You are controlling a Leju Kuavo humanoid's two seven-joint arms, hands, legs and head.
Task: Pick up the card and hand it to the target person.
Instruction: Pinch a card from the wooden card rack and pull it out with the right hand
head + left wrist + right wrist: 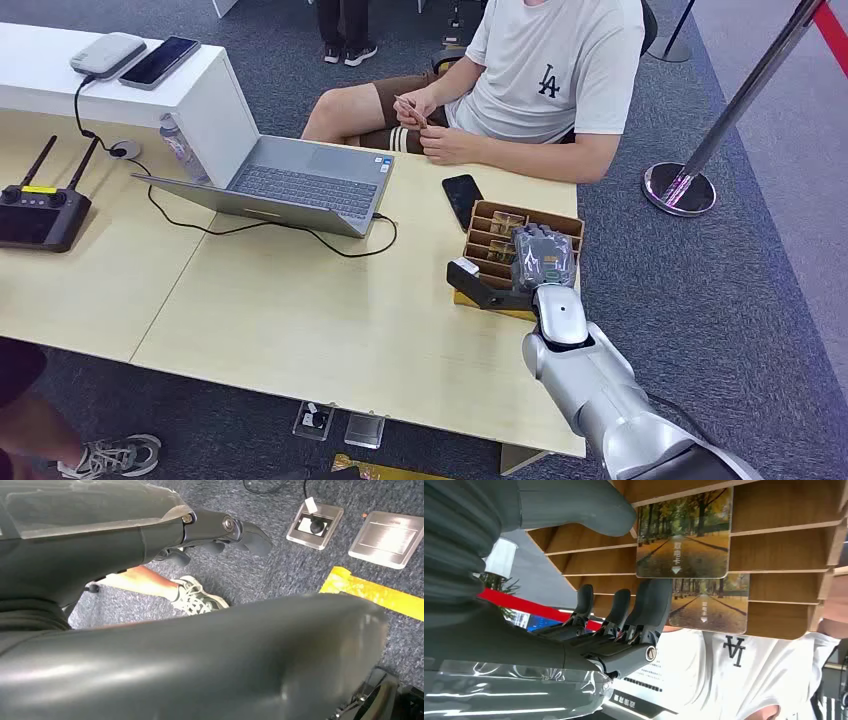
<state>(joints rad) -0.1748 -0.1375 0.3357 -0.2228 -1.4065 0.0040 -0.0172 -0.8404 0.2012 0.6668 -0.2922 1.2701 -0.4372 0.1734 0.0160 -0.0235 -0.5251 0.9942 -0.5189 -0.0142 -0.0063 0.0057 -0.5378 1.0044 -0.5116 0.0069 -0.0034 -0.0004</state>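
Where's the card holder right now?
In the head view the wooden card holder sits at the table's right end, just past the black phone and under the right hand, in front of the seated person.

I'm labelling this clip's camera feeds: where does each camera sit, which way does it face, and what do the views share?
Head view: high on the body, looking down at the table; right hand over the wooden card rack.
Left wrist view: behind the left hand, facing carpet, floor boxes and a person's sneaker.
Right wrist view: behind the right hand, facing the rack's cards.
Shared: head and right wrist views show the rack, right hand and the person's white shirt.
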